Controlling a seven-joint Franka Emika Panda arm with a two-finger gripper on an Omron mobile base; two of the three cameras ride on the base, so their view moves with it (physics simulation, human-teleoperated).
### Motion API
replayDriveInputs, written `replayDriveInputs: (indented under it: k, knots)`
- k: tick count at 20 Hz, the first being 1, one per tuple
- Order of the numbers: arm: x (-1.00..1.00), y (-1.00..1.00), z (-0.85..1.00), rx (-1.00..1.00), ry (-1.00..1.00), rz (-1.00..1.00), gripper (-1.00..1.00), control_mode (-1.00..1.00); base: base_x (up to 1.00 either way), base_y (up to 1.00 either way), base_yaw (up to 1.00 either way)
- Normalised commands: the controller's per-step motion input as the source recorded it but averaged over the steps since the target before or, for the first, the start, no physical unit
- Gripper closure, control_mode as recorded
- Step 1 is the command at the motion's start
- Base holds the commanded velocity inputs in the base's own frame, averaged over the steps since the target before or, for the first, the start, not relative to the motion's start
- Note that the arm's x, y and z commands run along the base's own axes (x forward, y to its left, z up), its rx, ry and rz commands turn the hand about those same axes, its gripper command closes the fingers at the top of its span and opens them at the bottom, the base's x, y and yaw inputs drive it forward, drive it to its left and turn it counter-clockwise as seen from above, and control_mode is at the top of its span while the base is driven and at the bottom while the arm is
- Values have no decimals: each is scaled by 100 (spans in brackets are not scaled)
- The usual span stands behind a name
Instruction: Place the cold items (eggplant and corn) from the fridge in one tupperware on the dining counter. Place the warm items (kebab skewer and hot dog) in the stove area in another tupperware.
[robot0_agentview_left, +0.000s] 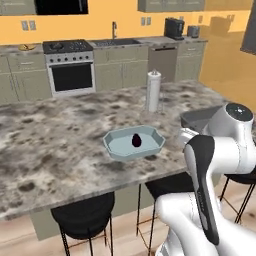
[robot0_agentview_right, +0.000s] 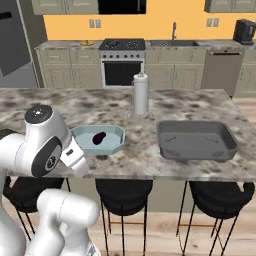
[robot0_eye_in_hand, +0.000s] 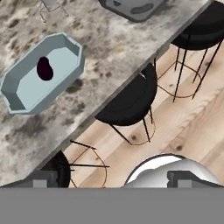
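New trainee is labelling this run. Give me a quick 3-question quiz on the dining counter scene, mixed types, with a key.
1. True or false: the eggplant lies inside the light blue tupperware.
2. Multiple choice: what stands upright on the counter behind the two containers? A) paper towel roll B) kettle C) blender
3. Fill in: the dark grey tupperware holds ____ food items.

Key:
1. True; it is a small dark shape on the floor of the container.
2. A; the paper towel roll stands behind them.
3. No; it is bare inside in the right base view.
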Motion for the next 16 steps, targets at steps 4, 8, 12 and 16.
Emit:
replayDriveInputs:
  k: [4, 8, 12, 16]
  knots:
    - [0, 0, 0, 0, 0, 0, -100, 100, -57, 5, 37]
    - [0, 0, 0, 0, 0, 0, -100, 100, -90, 33, 28]
    - [0, 0, 0, 0, 0, 0, -100, 100, -37, 94, 3]
    - [0, 0, 0, 0, 0, 0, -100, 100, 0, 100, 0]
